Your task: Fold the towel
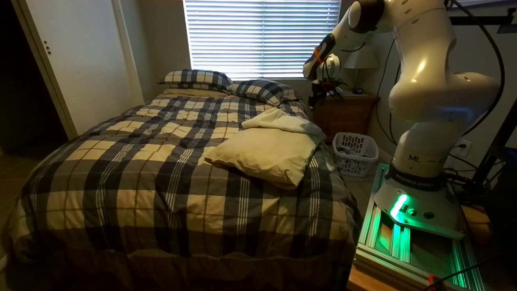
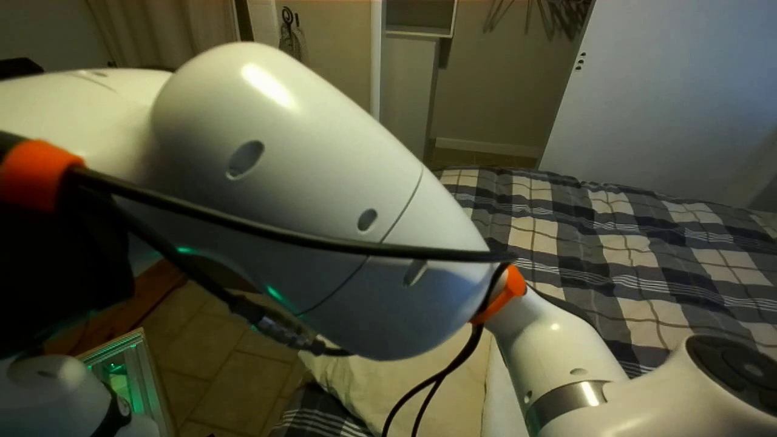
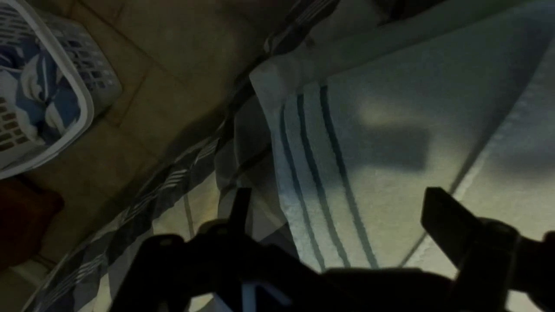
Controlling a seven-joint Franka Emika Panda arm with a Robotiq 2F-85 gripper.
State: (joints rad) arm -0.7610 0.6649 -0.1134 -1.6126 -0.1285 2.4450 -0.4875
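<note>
The towel (image 1: 282, 120) is an off-white cloth lying rumpled and folded over the far end of a plump cream pillow-like thing (image 1: 262, 155) on the bed. In the wrist view the towel (image 3: 381, 195) fills the right side, with three dark stripes near its left edge and a diagonal edge across it. My gripper (image 3: 338, 190) is open with nothing between its fingers; the towel lies below it, apart from the fingers as far as I can tell. In an exterior view the gripper (image 1: 321, 95) hangs above the bed's far right side. In an exterior view the arm hides the gripper and most of the towel.
A plaid bedspread (image 1: 161, 161) covers the bed, with plaid pillows (image 1: 262, 91) at the head. A white laundry basket (image 1: 355, 155) with cloth inside stands on the floor beside the bed; it also shows in the wrist view (image 3: 82, 93). A wooden nightstand (image 1: 343, 115) with a lamp stands behind.
</note>
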